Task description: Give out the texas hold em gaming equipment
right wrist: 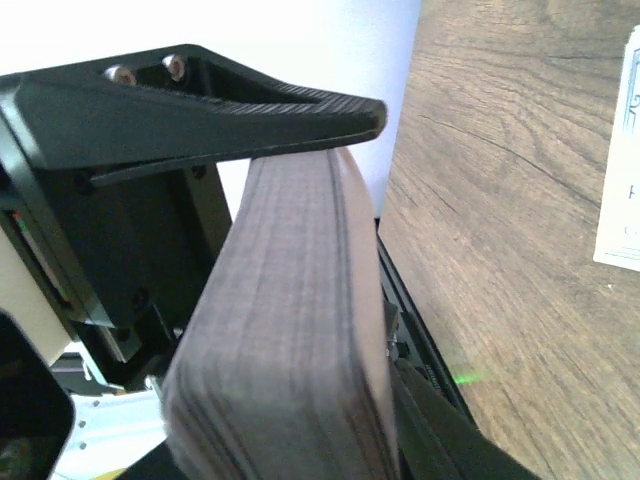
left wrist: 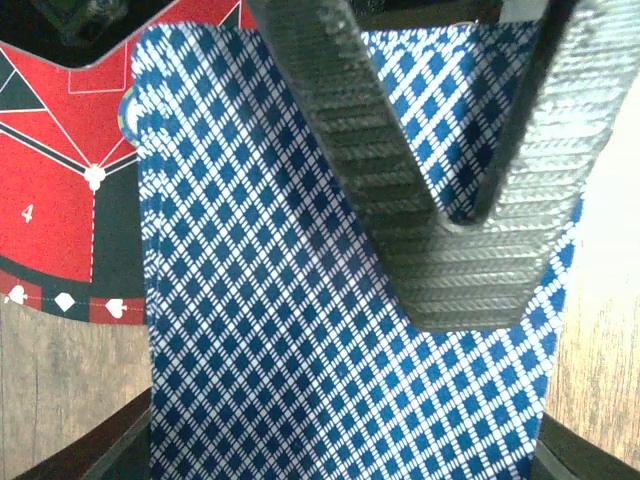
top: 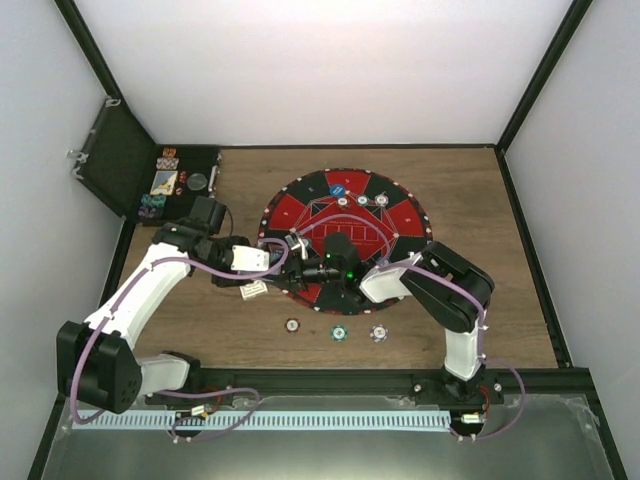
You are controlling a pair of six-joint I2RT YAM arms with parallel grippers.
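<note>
My left gripper (top: 280,252) is shut on a deck of playing cards (left wrist: 300,330) with blue-and-white diamond backs, held over the near-left part of the round red-and-black mat (top: 395,225). My right gripper (top: 308,262) meets it there. Its ribbed grey fingers (left wrist: 360,130) lie across the deck's top card, tips close together; a pinch on a card cannot be made out. The right wrist view shows the deck's grey stacked edge (right wrist: 290,330) right at its jaws. Three poker chips (top: 340,332) lie on the wood near the mat. More chips (top: 362,201) and a blue button (top: 338,187) sit on the mat's far side.
An open black case (top: 190,182) with chips stands at the table's back left corner, its lid (top: 115,155) leaning on the wall. A white card (right wrist: 620,170) lies on the wood. White walls close in the table on three sides.
</note>
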